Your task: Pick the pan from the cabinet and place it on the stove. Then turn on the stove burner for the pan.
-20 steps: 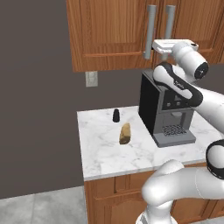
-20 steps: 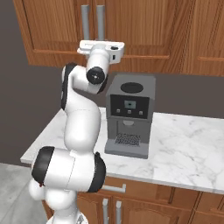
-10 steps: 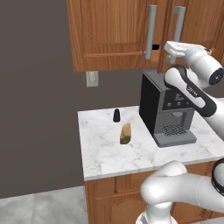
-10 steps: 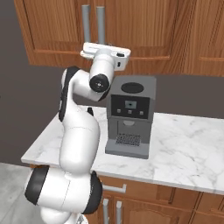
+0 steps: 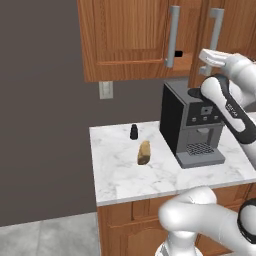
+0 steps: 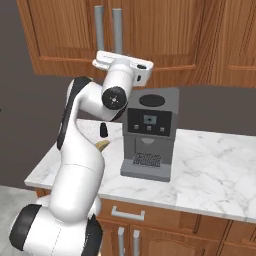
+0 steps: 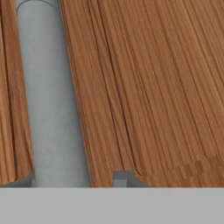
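Observation:
The cabinet (image 5: 125, 35) (image 6: 165, 35) hangs above the counter, two grey bar handles side by side. My gripper (image 5: 202, 56) (image 6: 120, 62) is up against the right door, by its handle (image 5: 216, 27). In the hand view the gripper (image 7: 76, 179) straddles this grey handle (image 7: 52, 96), open, with a gap on one side. The right door stands slightly ajar, and a small dark thing (image 5: 178, 53) shows in the gap; I cannot tell what it is. The pan is hidden. The stove is out of view.
A black coffee machine (image 5: 192, 125) (image 6: 150, 132) stands right under my hand on the marble counter (image 5: 120, 175). A small dark shaker (image 5: 134, 131) and a brown loaf-like thing (image 5: 144, 152) lie to its left. Low wooden cabinets (image 6: 150, 225) sit below.
My hand has moved to the right along the cabinet front. The right door's handle went with it, so the door has swung ajar. The jaws stand wider than a second ago.

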